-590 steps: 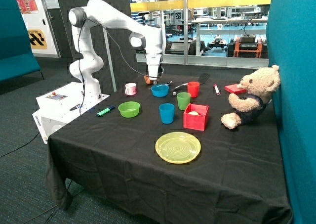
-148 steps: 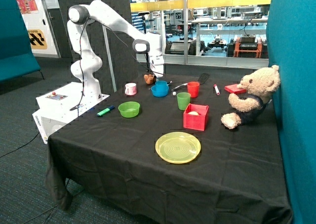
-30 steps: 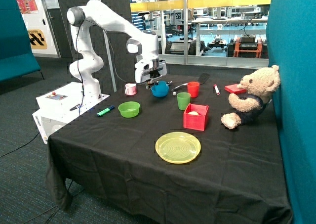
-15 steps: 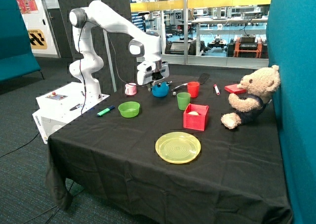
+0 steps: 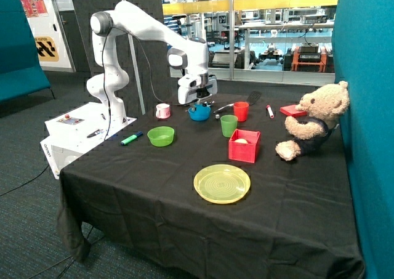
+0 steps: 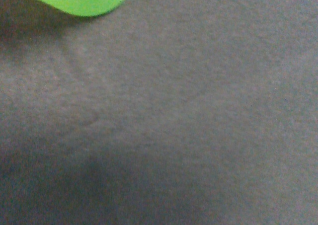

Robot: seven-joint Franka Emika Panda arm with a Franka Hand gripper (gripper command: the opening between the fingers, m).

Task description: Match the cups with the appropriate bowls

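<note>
**Blue pair nested, green pair not yet matched**

The blue cup [image 5: 200, 106] is seen standing inside the blue bowl [image 5: 199, 114] near the desk's [image 5: 154, 193] far edge — that match appears made. The gripper [image 5: 198, 98] is held just above it; the fingers are apart. The green cup [image 5: 229, 125] is left beside the red box [image 5: 244, 145], well apart from the green bowl [image 5: 160, 136], whose rim alone enters the wrist view — judged the step left.
</note>
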